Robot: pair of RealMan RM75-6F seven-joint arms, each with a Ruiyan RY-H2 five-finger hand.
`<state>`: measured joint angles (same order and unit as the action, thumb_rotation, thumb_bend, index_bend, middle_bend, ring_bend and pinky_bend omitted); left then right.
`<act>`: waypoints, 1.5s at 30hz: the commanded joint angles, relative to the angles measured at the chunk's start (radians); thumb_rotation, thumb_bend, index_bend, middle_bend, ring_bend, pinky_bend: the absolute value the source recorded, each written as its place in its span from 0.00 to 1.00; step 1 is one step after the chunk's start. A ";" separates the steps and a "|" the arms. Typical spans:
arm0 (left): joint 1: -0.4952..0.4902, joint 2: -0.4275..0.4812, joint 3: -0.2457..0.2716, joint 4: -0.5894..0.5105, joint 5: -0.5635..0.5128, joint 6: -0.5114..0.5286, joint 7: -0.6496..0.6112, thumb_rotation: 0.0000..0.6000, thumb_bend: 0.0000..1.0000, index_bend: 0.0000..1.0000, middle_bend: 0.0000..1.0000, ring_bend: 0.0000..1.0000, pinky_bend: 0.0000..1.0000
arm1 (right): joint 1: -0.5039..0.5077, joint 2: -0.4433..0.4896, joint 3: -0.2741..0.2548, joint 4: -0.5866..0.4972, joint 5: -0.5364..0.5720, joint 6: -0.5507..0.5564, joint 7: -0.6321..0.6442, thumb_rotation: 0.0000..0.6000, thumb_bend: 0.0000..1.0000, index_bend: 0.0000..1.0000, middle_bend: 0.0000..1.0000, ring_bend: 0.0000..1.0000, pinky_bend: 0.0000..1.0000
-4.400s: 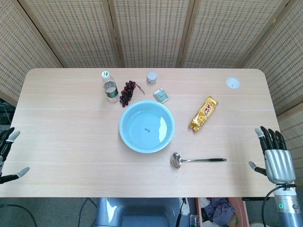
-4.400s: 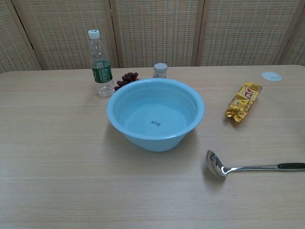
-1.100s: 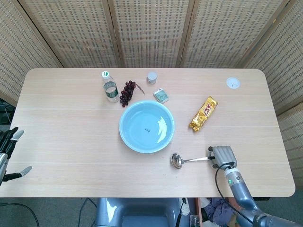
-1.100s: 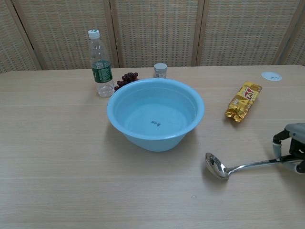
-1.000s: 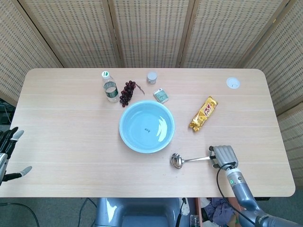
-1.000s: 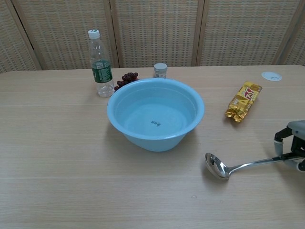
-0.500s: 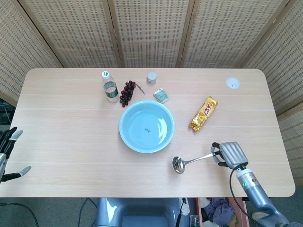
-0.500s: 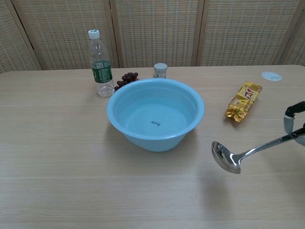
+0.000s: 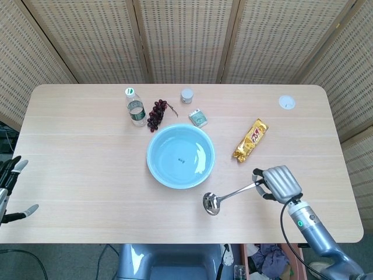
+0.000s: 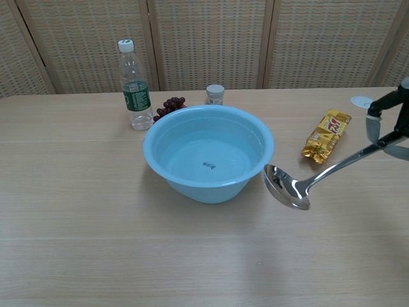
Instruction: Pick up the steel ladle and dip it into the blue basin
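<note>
The steel ladle (image 9: 224, 198) (image 10: 300, 183) hangs in the air, tilted, with its bowl down beside the right rim of the blue basin (image 9: 180, 156) (image 10: 209, 153). My right hand (image 9: 279, 184) (image 10: 390, 121) grips the ladle's handle end, above the table to the right of the basin. The basin holds clear water. The fingers and part of the palm of my left hand (image 9: 10, 189) show at the left edge of the head view, spread and holding nothing, off the table.
A water bottle (image 9: 135, 107), a bunch of dark grapes (image 9: 157, 114), a small jar (image 9: 186, 95) and a small packet (image 9: 198, 118) stand behind the basin. A gold snack bar (image 9: 251, 140) lies right of it. A white disc (image 9: 287, 102) sits far right.
My right hand closed on the ladle's handle on the table, then lifted it. In the last half second the ladle rose further and its bowl swung left toward the basin.
</note>
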<state>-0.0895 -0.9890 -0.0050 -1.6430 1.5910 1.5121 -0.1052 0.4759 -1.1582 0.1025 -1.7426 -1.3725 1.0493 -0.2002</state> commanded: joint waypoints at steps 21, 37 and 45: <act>-0.059 -0.012 -0.019 -0.026 -0.058 -0.109 0.055 1.00 0.00 0.00 0.00 0.00 0.00 | 0.664 -0.232 0.182 0.178 0.965 0.069 -0.862 1.00 0.71 0.73 0.95 0.93 1.00; -0.093 -0.017 -0.040 -0.021 -0.145 -0.189 0.066 1.00 0.00 0.00 0.00 0.00 0.00 | 0.752 -0.496 0.107 0.533 0.853 0.013 -0.901 1.00 0.75 0.75 0.97 0.95 1.00; -0.105 -0.015 -0.044 -0.013 -0.166 -0.216 0.055 1.00 0.00 0.00 0.00 0.00 0.00 | 0.749 -0.599 0.065 0.706 0.682 0.000 -0.843 1.00 0.80 0.76 0.98 0.96 1.00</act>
<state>-0.1944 -1.0045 -0.0485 -1.6563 1.4256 1.2968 -0.0495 1.2230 -1.7212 0.1837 -1.0849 -0.6493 1.0595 -1.0585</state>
